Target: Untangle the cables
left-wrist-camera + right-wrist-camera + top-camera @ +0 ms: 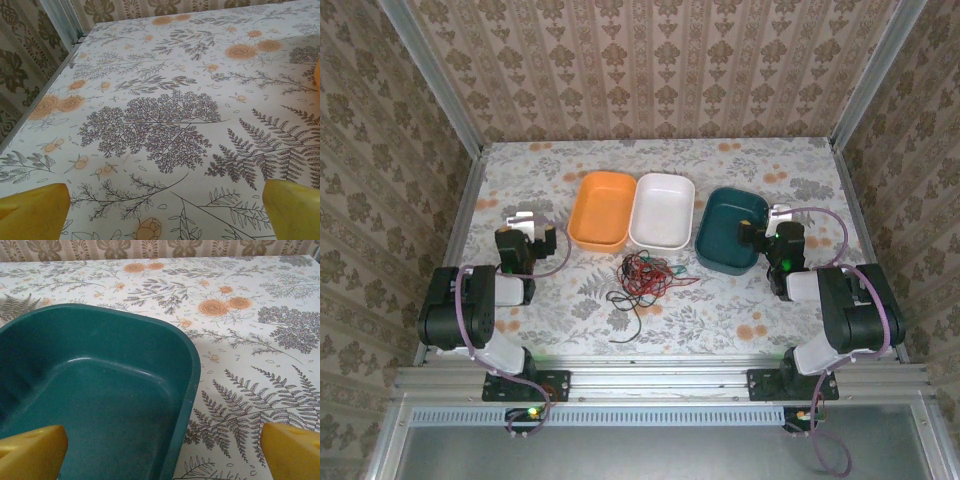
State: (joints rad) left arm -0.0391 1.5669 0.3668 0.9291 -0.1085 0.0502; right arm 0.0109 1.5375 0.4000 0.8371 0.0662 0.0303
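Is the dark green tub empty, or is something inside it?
Empty. The dark green tub has a bare bottom and bare walls where they can be seen. The cables lie on the table outside it.

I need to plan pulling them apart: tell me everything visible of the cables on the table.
The cables are thin, flexible wires, red, green and black, tangled into one loose, flat clump. Red strands dominate the middle, with some green mixed in; a black wire trails out toward the near edge in an open loop. The clump lies on the flowered table, just in front of the white tub but apart from it. Only the table touches it. Their number is too fine to tell.
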